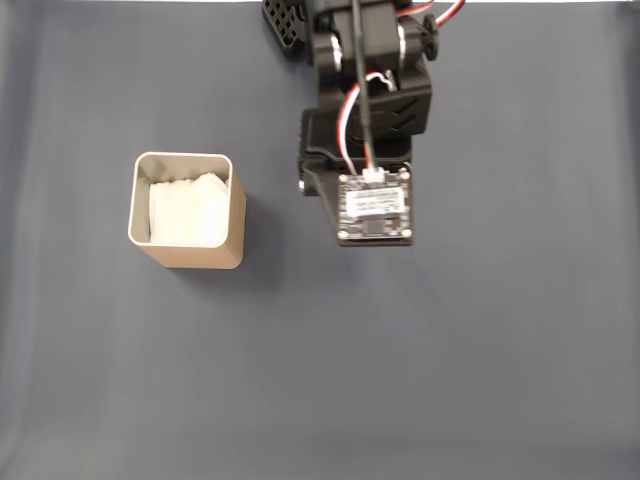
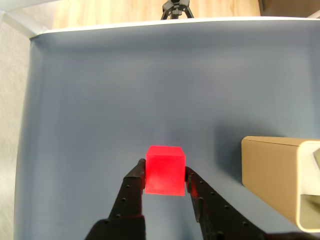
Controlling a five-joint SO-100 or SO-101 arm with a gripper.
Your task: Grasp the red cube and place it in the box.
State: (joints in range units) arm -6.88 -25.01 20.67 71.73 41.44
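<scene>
Between the hand's (image 2: 165,176) fingertips sits the red cube (image 2: 164,170).

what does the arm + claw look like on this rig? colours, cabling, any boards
The arm is black plastic, with red, white and black wires running down it in the fixed view. A small square circuit board with a white label and white connector sits at the wrist. In the wrist view the claw has two black tapered fingers with small dimples along them.
</scene>
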